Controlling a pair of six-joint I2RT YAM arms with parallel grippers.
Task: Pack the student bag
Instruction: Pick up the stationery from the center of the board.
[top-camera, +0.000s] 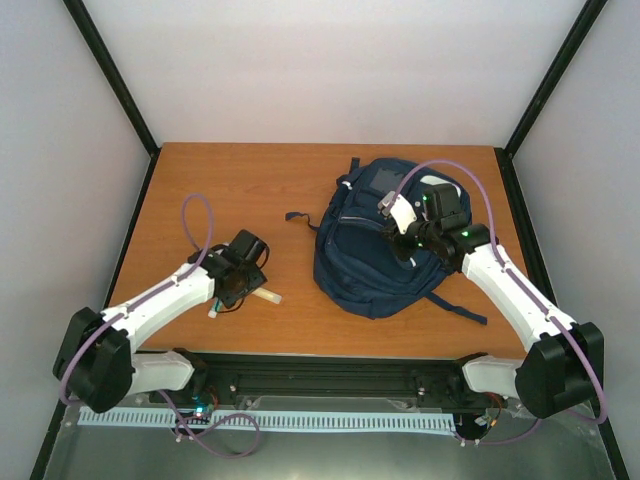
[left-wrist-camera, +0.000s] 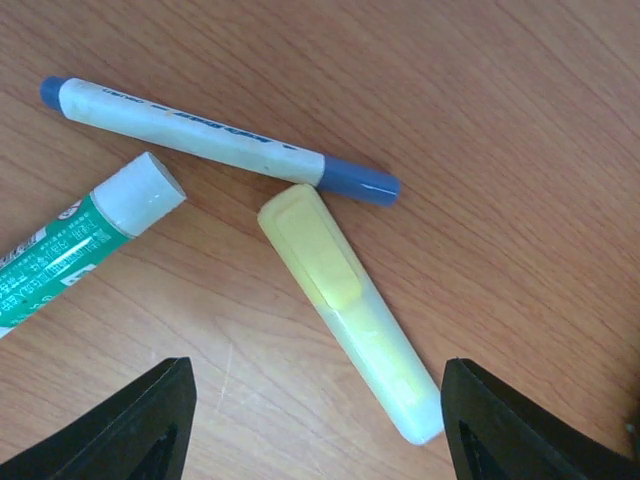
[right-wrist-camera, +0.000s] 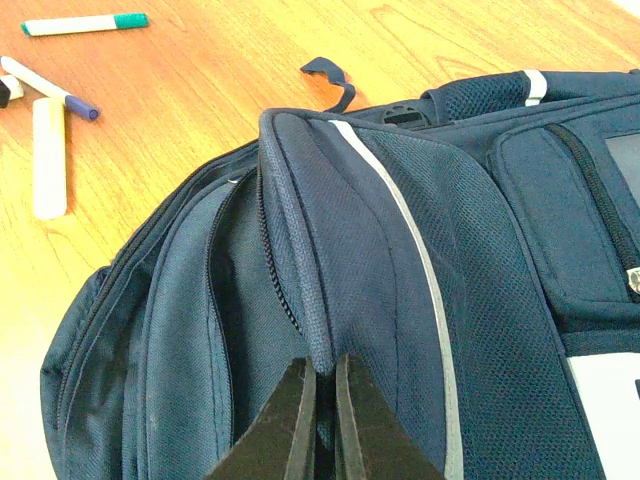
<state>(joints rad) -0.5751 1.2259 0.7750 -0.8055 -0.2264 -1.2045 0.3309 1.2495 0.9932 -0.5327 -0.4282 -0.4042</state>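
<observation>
Wooden table, right claw tight on student bag fold

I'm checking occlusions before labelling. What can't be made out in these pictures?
Student bag interior: right wrist view, only a dark slit between fabric folds.
Green-labelled tube: left wrist view, lower end cut off by the left edge.
Blue-capped pen print: left wrist view, too small and blurred.
Bag's right side: top view, under the right arm.

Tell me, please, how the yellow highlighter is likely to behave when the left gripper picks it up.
The yellow highlighter looks like rigid plastic, so it should stay stiff in the open left gripper. Its flattish body probably resists rolling, though the smooth surface might slip. The blue-capped marker beside its tip may get nudged.
</observation>
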